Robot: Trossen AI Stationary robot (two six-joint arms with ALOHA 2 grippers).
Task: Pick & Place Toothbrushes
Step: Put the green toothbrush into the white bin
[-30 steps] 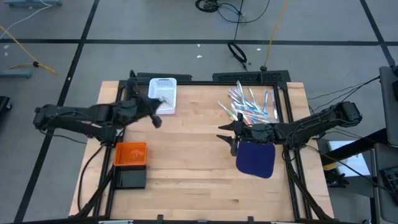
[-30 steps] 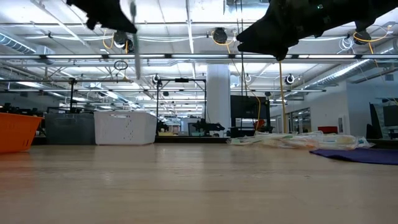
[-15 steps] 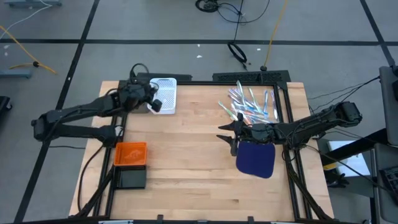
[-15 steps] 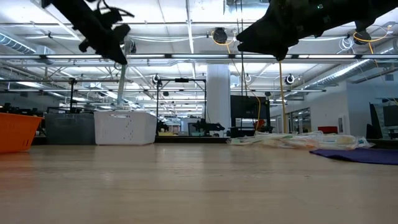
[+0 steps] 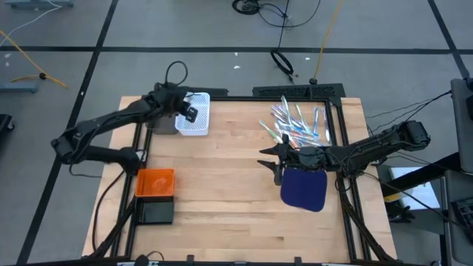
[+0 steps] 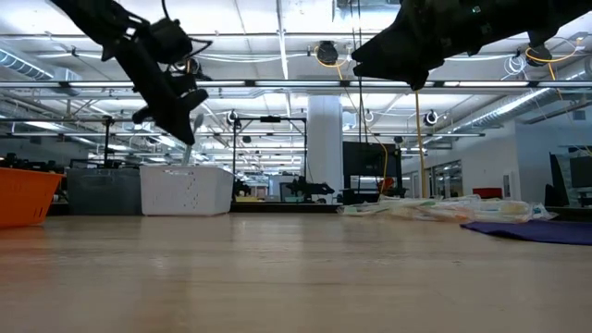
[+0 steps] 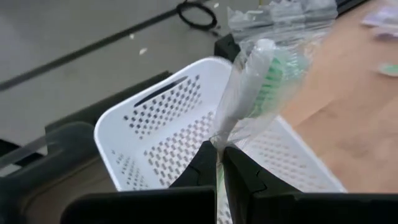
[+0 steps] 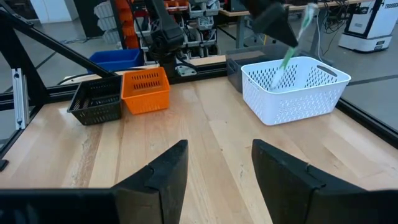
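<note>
— Where the wooden table [image 5: 222, 192] spreads out, what sits on it?
— At its far left edge a white basket [image 5: 195, 114], nearer the front an orange basket [image 5: 155, 182] with a black basket [image 5: 156, 212] beside it, and on the right a dark blue cloth [image 5: 304, 188].
— And the arms?
— Over the white basket hangs the left hand [image 5: 188, 112], its fingers pinched on a wrapped green toothbrush [image 7: 258, 81] that tilts above the basket's opening. By the cloth hovers the right hand [image 5: 275, 164], fingers spread apart, holding nothing.
— The other toothbrushes [image 5: 295, 122]?
— Lying scattered at the table's far right corner.
</note>
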